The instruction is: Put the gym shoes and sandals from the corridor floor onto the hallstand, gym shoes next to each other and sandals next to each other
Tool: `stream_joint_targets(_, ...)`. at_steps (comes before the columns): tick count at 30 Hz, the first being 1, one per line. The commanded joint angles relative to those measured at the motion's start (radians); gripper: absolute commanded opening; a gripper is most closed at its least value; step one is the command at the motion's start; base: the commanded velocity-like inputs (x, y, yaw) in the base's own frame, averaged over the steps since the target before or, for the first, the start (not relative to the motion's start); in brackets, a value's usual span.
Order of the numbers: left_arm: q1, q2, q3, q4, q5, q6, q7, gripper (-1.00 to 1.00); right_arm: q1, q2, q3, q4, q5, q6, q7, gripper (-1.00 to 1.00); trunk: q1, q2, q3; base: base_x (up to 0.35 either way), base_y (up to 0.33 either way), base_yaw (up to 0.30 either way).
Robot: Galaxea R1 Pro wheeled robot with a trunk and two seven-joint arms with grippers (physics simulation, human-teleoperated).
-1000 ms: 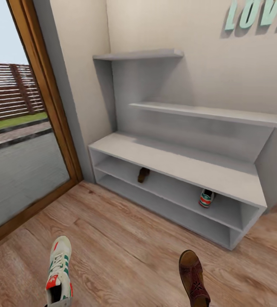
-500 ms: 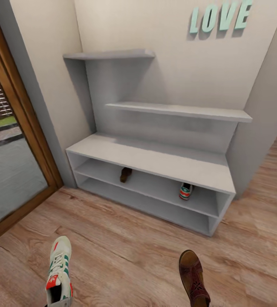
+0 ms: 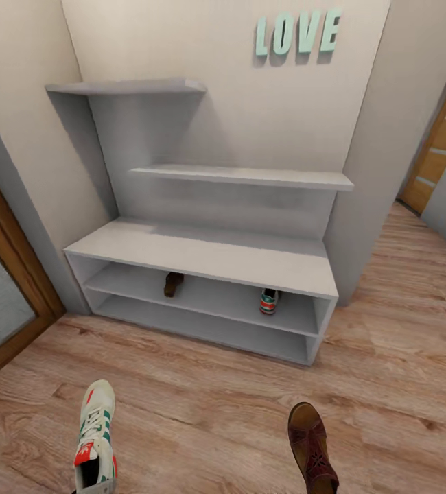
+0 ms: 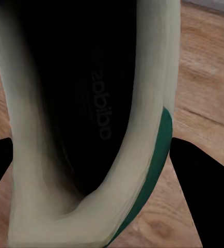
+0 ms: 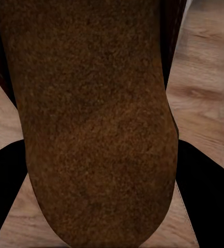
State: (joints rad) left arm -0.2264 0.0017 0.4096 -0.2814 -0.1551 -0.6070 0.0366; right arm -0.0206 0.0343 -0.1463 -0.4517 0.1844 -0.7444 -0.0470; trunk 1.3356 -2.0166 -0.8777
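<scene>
One gym shoe [image 3: 95,439] shows at the bottom left of the head view, toe pointing towards the hallstand [image 3: 202,250]. In the left wrist view its dark inside and green-edged heel [image 4: 91,129] sit between the black fingers [image 4: 202,196] of my left gripper [image 4: 99,178], which is shut on it. A brown sandal [image 3: 310,446] shows at the bottom right. My right gripper [image 5: 101,181] is shut on its footbed [image 5: 91,113]. Another sandal [image 3: 173,283] and another gym shoe [image 3: 270,301] lie apart in the hallstand's upper slot.
The hallstand stands against the back wall under green LOVE letters [image 3: 296,32]. A wooden door frame [image 3: 7,274] is at the left, a wall corner [image 3: 367,171] at the rack's right end, a doorway [image 3: 442,137] at the far right. Wood floor [image 3: 202,405] lies before the rack.
The camera has turned right, so the hallstand has slid left in the picture and a doorway has come into view. The held gym shoe and sandal keep their places in the picture.
</scene>
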Motion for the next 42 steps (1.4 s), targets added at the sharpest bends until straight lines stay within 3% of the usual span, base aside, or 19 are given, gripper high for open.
stream_joint_targets(1, -0.001, 0.0, 0.005, 0.001, -0.011, -0.004, 0.003, -1.0, -0.001, 0.001, -0.005, 0.001, 0.011, -0.003, -0.005, -1.0, 0.0, 0.0, -0.001, 0.0, 0.0, -0.3)
stream_joint_targets(31, -0.001, 0.0, 0.005, 0.001, -0.011, -0.004, 0.003, -1.0, -0.001, 0.001, -0.005, -0.001, 0.01, -0.003, -0.006, -1.0, 0.0, 0.0, -0.001, -0.051, 0.048, -0.299)
stream_joint_targets(42, -0.001, 0.0, 0.005, 0.0, -0.011, -0.004, 0.003, -1.0, -0.001, -0.001, -0.007, -0.005, 0.01, -0.003, -0.005, -1.0, 0.0, 0.0, -0.001, 0.0, 0.0, -0.066)
